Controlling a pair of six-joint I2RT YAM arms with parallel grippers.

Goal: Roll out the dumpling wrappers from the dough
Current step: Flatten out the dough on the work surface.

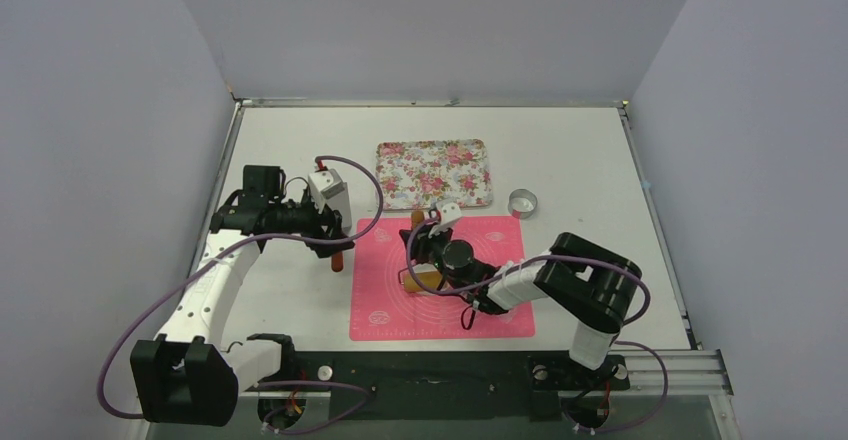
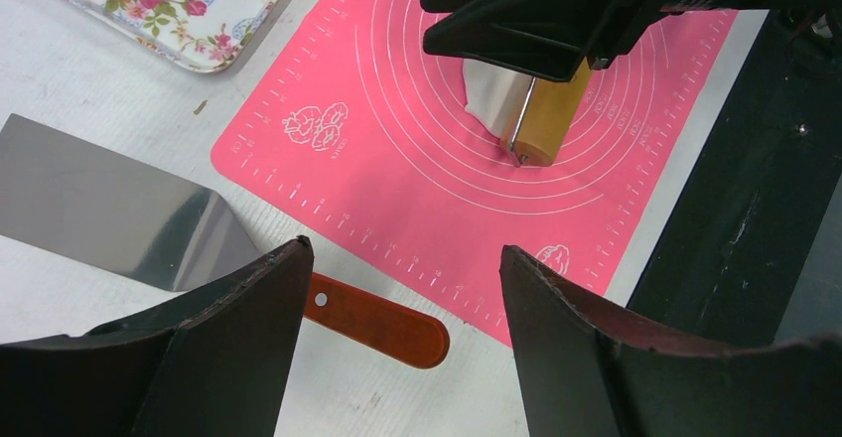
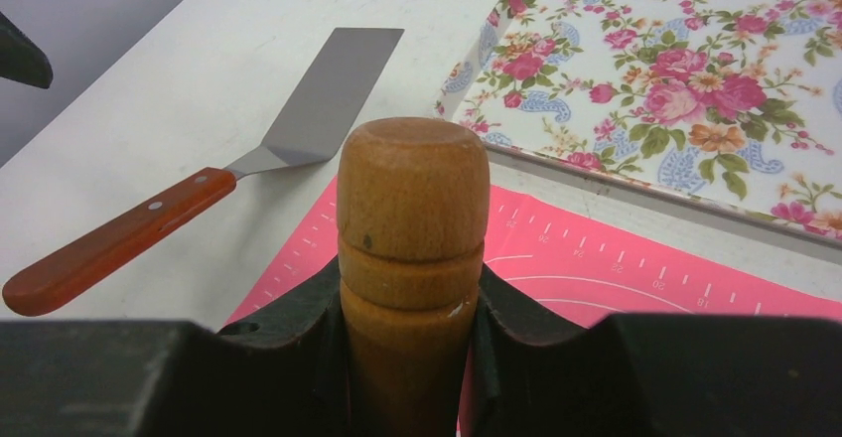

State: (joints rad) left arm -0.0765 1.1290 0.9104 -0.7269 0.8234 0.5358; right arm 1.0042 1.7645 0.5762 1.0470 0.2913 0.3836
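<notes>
Nearest, over the pink mat (image 1: 500, 300): right hand (image 1: 425, 250) pinching one wooden handle of the rolling pin (image 1: 421, 279), pressed snug on both sides of the knob. Probably held so to keep the barrel low and level across the dough (image 2: 491, 94). Dough itself on the mat's ring markings, a pale patch tucked under the pin and touching it. Not yet a neat round wrapper, as far as can be judged.

To the left, off the mat: left hand (image 1: 328, 222) spread wide, pinching nothing, hanging above the spatula (image 1: 338, 258) on the tabletop (image 1: 600, 150) — seemingly parked clear of the rolling, ready for lifting later.

Farther back: floral tray (image 1: 435, 172), likely meant for finished wrappers. Just right of it a metal ring cutter (image 1: 523, 201), well apart from both hands.

Seen from above, dough hidden under the right arm. Visible only from the left wrist, as a white patch beside the pin's metal axle. From the right wrist, a close look at the grip on the knob — spatula and tray beyond, but no dough.
</notes>
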